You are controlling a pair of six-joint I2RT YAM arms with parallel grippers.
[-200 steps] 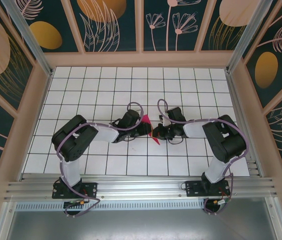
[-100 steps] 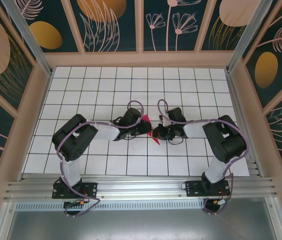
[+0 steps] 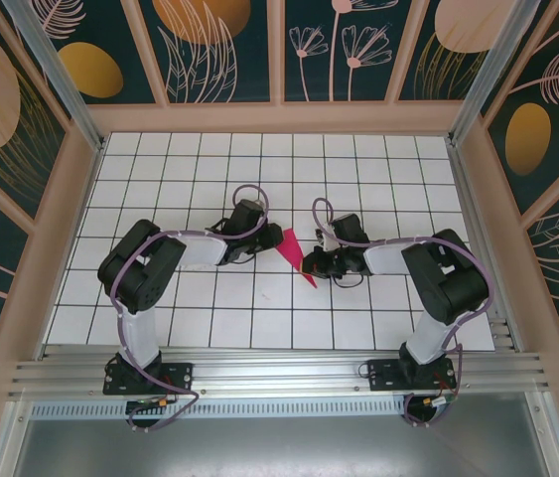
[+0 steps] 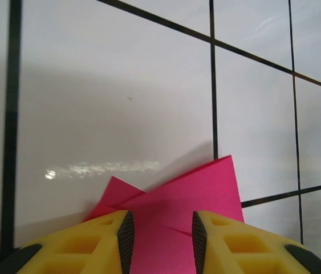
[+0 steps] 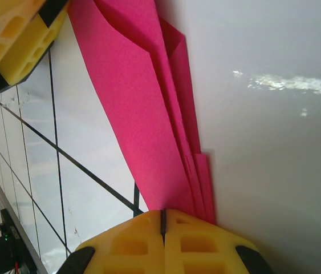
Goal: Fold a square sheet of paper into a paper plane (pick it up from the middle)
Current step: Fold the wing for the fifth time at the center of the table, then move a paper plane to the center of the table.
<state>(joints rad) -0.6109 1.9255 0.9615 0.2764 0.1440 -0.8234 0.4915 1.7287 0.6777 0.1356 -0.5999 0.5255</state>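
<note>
Right, at the bottom of the right wrist view, the right gripper (image 5: 163,228) has its ribbed yellow fingers pressed together, clamped on the narrow end of the paper plane (image 5: 143,103). It is matte magenta paper, thin layers stacked along sharp creases, slanting towards the upper left. In that corner sit the left arm's blocky yellow fingers (image 5: 28,54). In the left wrist view, the left gripper (image 4: 160,237) has its fingers apart, black pads facing, with the plane's pointed flaps lying in the gap on the glossy white, black-gridded surface (image 4: 120,85). From above, the slim dart lies mid-frame, between both arms.
</note>
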